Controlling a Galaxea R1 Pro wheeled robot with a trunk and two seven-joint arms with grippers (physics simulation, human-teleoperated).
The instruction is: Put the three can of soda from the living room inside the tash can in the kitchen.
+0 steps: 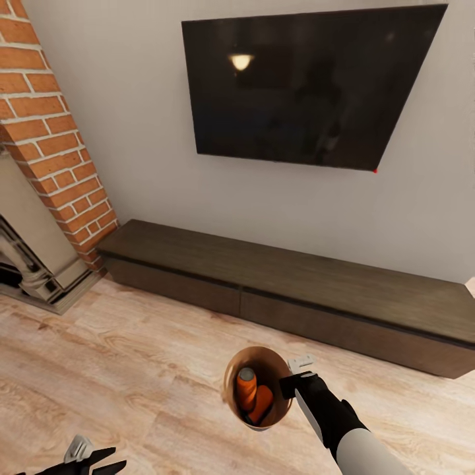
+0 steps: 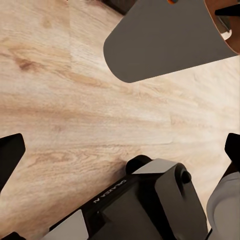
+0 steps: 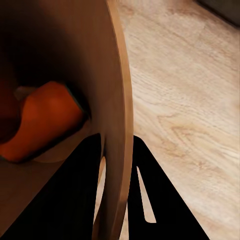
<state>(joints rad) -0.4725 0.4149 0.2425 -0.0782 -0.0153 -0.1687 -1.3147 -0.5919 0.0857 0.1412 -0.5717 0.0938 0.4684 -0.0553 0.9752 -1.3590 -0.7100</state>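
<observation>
Soda cans [image 1: 253, 396], two orange cylinders visible, are leaning inside the round tapered trash can [image 1: 232, 369], glossy copper-brown within, mouth facing up. Right gripper [image 1: 298, 373] is pinching its rim at three o'clock, carrying it over wood-plank floor [image 1: 132, 369]. Left gripper [image 1: 89, 458] is hanging spread, empty.

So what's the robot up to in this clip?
The robot is in the living room, facing the wall TV and a long low cabinet. Its right gripper pinches the rim of the trash can, one finger inside the wall and one outside, holding it above the wood floor. Two orange soda cans lie inside; a third can't be made out. The left gripper hangs open and empty.
</observation>
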